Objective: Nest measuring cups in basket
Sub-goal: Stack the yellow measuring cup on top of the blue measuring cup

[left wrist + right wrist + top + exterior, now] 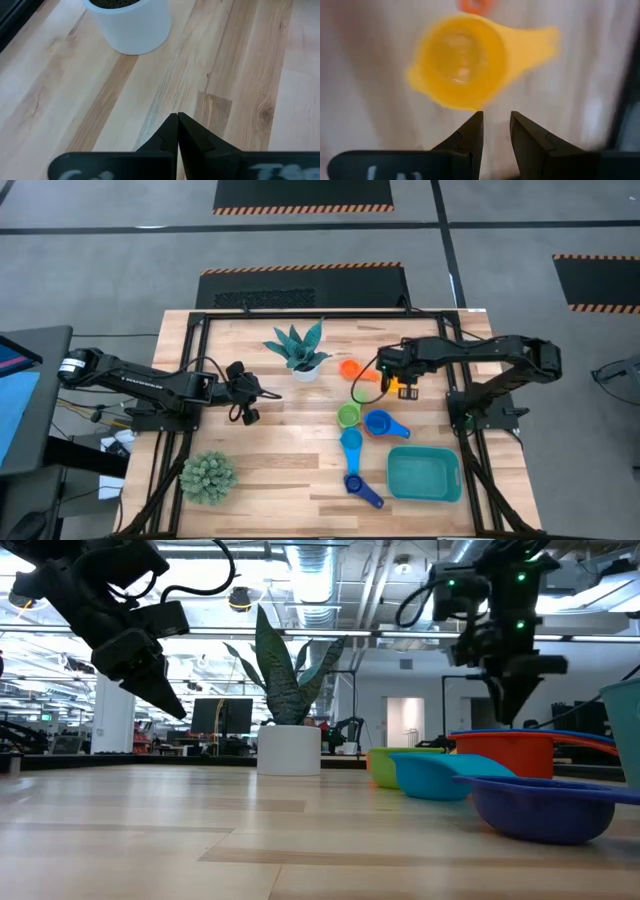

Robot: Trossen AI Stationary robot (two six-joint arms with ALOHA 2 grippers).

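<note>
While the yellow cup (462, 62) lies on the surface beside the orange cup (350, 368), well apart from the empty basket (424, 475), I hover my right hand (495, 131) slightly parted; I'd centre on its handle. Left hand (177, 131) waits, clenched.

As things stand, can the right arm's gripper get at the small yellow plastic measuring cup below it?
Probably yes. The right gripper hangs above the small yellow plastic measuring cup, fingers slightly apart, nothing between them. The jaws may need to open wider.
</note>
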